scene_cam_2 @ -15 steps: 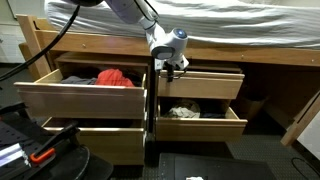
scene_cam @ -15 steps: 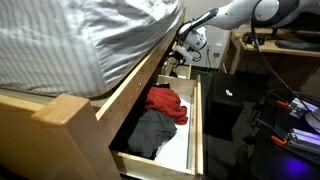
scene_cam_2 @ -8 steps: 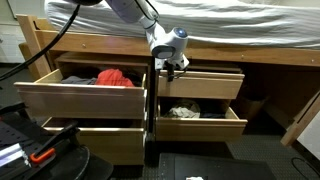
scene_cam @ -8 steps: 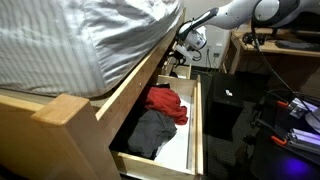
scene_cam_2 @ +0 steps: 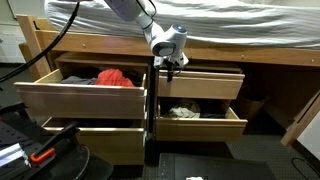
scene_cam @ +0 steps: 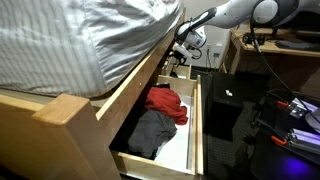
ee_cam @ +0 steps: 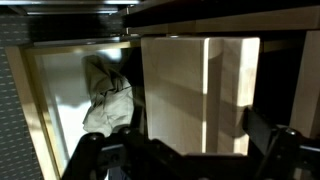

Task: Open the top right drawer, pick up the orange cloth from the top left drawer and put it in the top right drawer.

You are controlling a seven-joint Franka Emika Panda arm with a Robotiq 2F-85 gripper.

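Wrist view: the claw (ee_cam: 187,152) is spread wide and holds nothing. Just under it is the top right drawer (ee_cam: 190,90), hard wood, so I'd pull it by its top edge. Off to the claw's side, a bit lower, the orange cloth (scene_cam_2: 115,77) sits in the top left drawer (scene_cam_2: 85,100). It looks soft and light; pinch a top fold. Above the claw lies a striped mattress (scene_cam_2: 230,30).

**Bedroom with storage bed**

A mattress (scene_cam: 70,40) in striped grey bedding fills the upper left, resting on a pale-wood bed frame (scene_cam: 70,112). Built-in drawers (scene_cam_2: 95,100) below hold clothes (scene_cam: 152,132). A desk (scene_cam: 285,45) stands upper right.
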